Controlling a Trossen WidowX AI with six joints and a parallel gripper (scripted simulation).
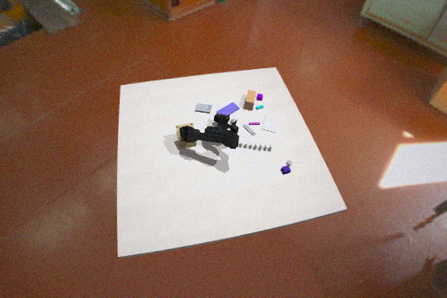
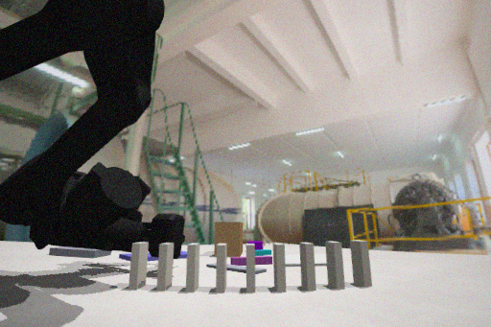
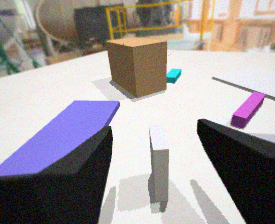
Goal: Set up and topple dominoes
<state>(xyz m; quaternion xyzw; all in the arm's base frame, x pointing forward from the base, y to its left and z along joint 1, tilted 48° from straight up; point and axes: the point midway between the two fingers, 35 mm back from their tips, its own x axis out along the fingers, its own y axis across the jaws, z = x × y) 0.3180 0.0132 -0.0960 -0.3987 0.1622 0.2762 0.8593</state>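
A row of several grey dominoes [image 1: 260,148] [image 2: 250,268] stands upright and evenly spaced. In the top view the arm hides the row's left end; the exterior view shows the whole row. My gripper [image 1: 235,122] [image 3: 154,128] is open, on the far side of the row near its left end as the exterior camera sees it. One light grey domino [image 3: 160,172] is roughly upright between the parted fingers in the wrist view, with a gap on each side. Whether its base rests on the table cannot be told. The gripper body hides the fingertips in the exterior view.
A violet slab [image 1: 228,108] [image 3: 58,135] lies left of the fingers in the wrist view. A brown block [image 1: 250,100] [image 2: 228,238] [image 3: 138,70] stands beyond. A magenta bar [image 1: 254,123] [image 3: 248,110], a teal bar [image 3: 174,75] and a dark purple cube [image 1: 285,169] also lie around.
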